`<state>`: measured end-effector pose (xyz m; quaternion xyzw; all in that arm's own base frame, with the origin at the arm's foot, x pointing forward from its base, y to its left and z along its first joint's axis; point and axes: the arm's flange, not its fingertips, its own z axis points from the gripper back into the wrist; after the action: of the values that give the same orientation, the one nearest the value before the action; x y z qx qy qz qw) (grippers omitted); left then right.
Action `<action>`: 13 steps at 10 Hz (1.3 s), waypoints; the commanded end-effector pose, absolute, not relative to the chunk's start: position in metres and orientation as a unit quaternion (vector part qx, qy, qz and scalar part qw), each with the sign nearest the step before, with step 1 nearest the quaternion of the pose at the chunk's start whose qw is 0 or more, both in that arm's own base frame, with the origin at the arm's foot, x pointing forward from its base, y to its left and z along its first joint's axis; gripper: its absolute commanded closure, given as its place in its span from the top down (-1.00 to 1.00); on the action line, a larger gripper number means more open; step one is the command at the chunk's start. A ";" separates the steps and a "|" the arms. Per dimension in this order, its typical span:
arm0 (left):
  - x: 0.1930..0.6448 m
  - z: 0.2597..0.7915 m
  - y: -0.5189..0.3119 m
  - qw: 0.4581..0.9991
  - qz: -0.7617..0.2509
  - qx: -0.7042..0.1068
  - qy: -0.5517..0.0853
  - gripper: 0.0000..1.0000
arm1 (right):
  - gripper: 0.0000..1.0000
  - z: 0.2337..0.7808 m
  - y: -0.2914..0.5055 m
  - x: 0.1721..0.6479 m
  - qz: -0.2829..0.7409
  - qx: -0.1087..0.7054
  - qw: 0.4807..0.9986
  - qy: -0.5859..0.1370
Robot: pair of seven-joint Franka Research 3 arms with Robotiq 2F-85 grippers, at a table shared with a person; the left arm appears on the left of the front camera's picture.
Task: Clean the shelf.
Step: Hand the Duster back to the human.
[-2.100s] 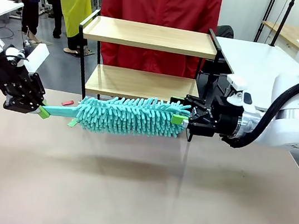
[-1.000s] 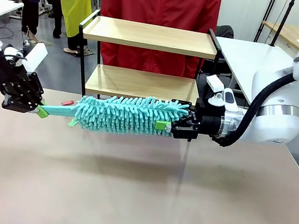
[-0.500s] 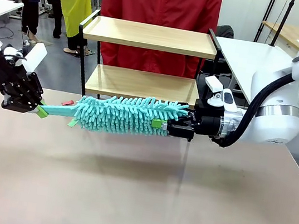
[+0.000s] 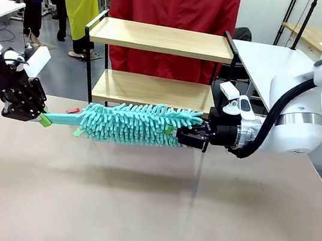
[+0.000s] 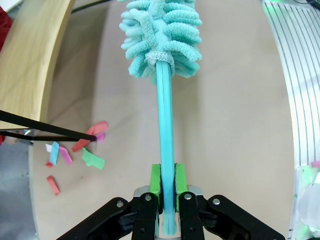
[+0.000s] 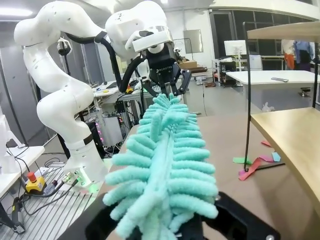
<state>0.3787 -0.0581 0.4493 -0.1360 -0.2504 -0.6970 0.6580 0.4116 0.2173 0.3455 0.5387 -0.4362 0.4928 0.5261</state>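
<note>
A teal fluffy duster hangs level above the brown table, in front of the shelf, a two-tier rack of light wooden boards in a black frame. My left gripper is shut on the duster's flat teal handle, its green pads pressed on both sides. My right gripper is shut on the fluffy far end of the duster head, with its fingers buried in the strands. The shelf's lower board runs beside the duster, apart from it.
Coloured paper scraps lie on the table by a shelf leg, with a red scrap seen from the front. A person in red stands behind the shelf. A white table is at the right.
My right gripper pushed a little further left into the duster head and closed on it. The left gripper and the handle have stayed where they were.
</note>
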 end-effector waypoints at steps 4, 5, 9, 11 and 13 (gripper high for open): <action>0.376 0.451 -0.065 0.654 -0.698 -0.142 -0.255 -0.74 | -1.00 0.349 0.220 0.414 0.512 0.546 0.509 -0.424; 0.376 0.451 -0.065 0.654 -0.698 -0.142 -0.255 -0.74 | -1.00 0.349 0.222 0.415 0.504 0.497 0.545 -0.449; 0.375 0.459 -0.052 0.634 -0.708 -0.167 -0.264 1.00 | -1.00 0.347 0.217 0.412 0.502 0.540 0.521 -0.431; 0.373 0.476 -0.036 0.612 -0.713 -0.200 -0.276 0.88 | -1.00 0.347 0.217 0.412 0.502 0.540 0.521 -0.431; 0.372 0.494 -0.008 0.586 -0.695 -0.257 -0.328 1.00 | -1.00 0.347 0.217 0.412 0.502 0.540 0.521 -0.431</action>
<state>0.3677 -0.0273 0.4891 -0.2158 -0.2915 -0.7056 0.6088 0.4118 0.2163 0.3448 0.5342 -0.4316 0.5021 0.5256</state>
